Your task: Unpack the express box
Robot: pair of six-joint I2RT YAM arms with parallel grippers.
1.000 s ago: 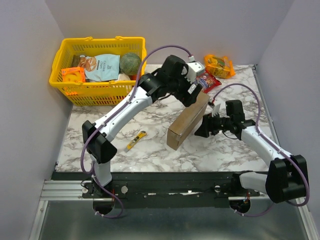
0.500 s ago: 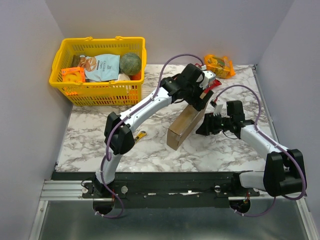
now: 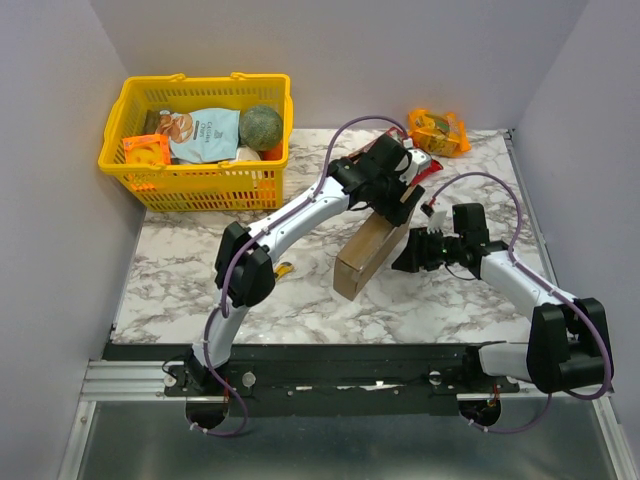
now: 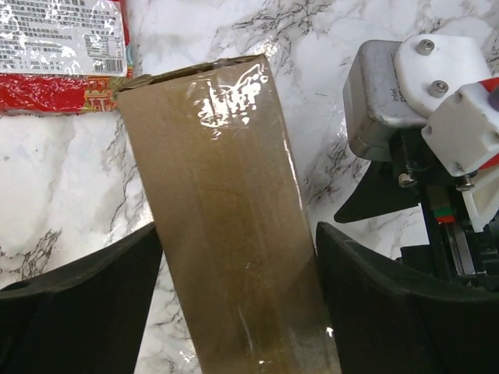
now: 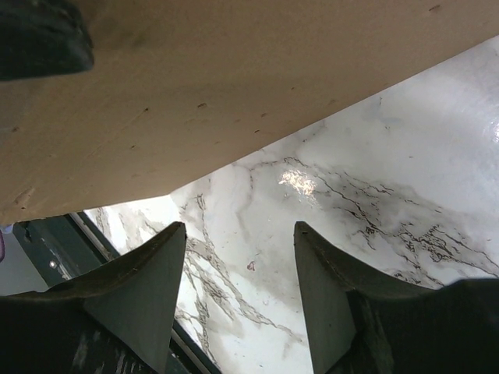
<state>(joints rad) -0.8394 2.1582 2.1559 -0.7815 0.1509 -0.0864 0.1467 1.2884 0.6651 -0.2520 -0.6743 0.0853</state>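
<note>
— While the flat brown cardboard box [image 3: 372, 250] leans up, pointing at the worktop's [image 3: 200, 260] far right corner, who's holding it?
— Left end effector [image 3: 398, 200], clamped on its top. Right end effector [image 3: 408, 257] beside it, spread apart.

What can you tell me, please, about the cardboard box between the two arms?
The express box is a plain brown, unmarked cardboard mailer that looks closed. It leans up with only its near end on the marble table, running diagonally. Glossy clear tape covers its upturned narrow side. The left claw grips its far end across the thickness. The open right claw sits beside its broad face, apparently not touching.
</note>
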